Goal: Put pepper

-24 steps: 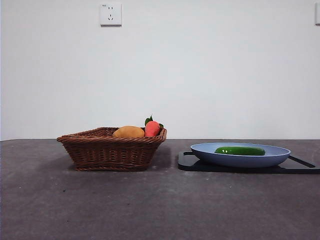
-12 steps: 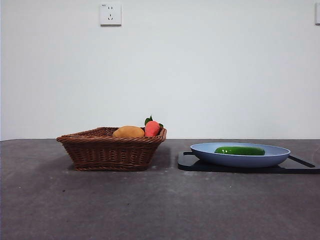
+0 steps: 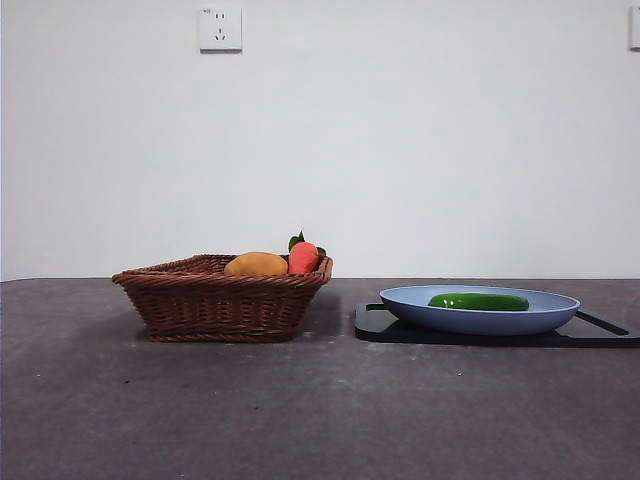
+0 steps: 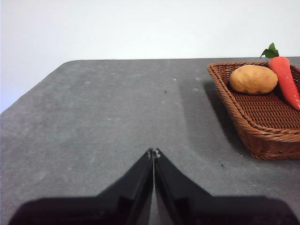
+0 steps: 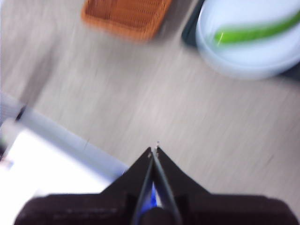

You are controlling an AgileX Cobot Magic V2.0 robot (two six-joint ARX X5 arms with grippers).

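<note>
We see pepper [image 3: 479, 301] lying lengthwise on plate [image 3: 480, 318] at frame right, nearer our right gripper [image 5: 153, 149], jaws pinched shut w/ nothing held; left gripper [image 4: 153, 153] likewise, near basket [image 3: 222, 297].

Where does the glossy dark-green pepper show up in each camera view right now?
Front view: the glossy dark-green pepper lies in the blue plate, right of the brown wicker basket.
Left wrist view: not in it.
Right wrist view: blurred green streak in the pale plate.
Shared landmark: the basket, in all three views.
</note>
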